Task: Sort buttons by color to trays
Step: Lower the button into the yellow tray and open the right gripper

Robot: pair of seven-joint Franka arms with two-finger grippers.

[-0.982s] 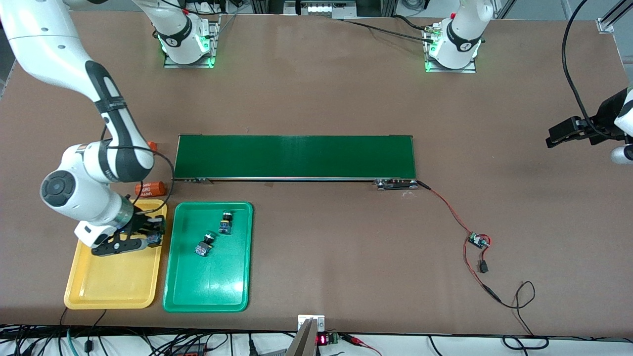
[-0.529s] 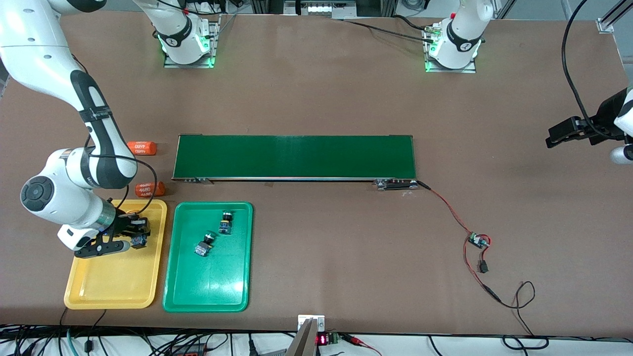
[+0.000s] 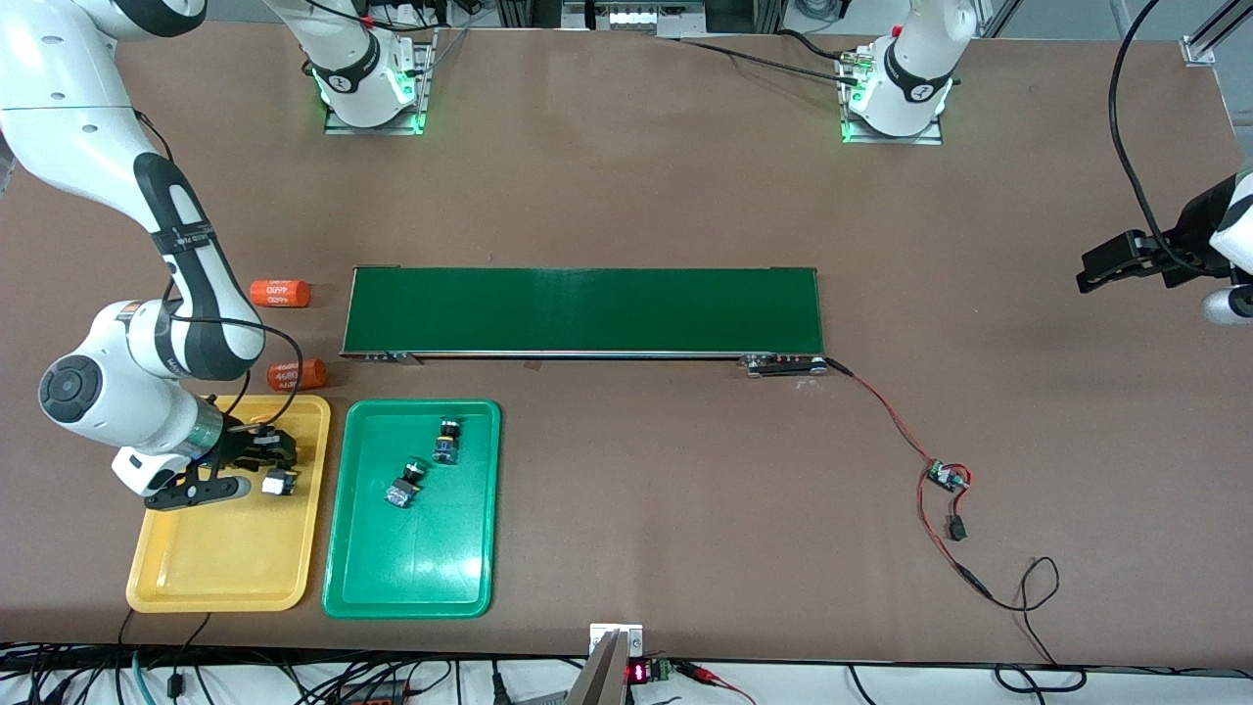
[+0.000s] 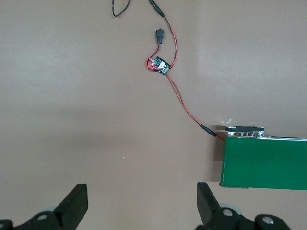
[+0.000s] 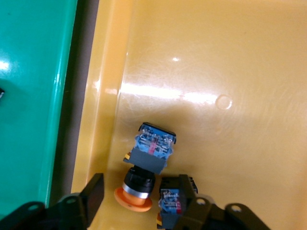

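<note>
Right gripper [image 3: 256, 468] over the shallow yellow plastic tray [image 3: 228, 568], fingers parted above two orange-capped push-button switches [image 5: 152, 165]; nothing held. Left gripper [image 4: 142, 202] waits wide open.

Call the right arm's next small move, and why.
Probably keep the right pincer low in the yellow tray. Its jaws stand open, and both orange-capped buttons lie in the tray; the two green-capped buttons sit in the green tray. The left pincer waits, open.

A robotics lab: two white arms bolted on plates with green lights to a brown desk [image 3: 626, 176], a small dark green conveyor belt [image 3: 582, 310] wired by red leads to a bare circuit board [image 3: 946, 476], cables bundled along the edge.
</note>
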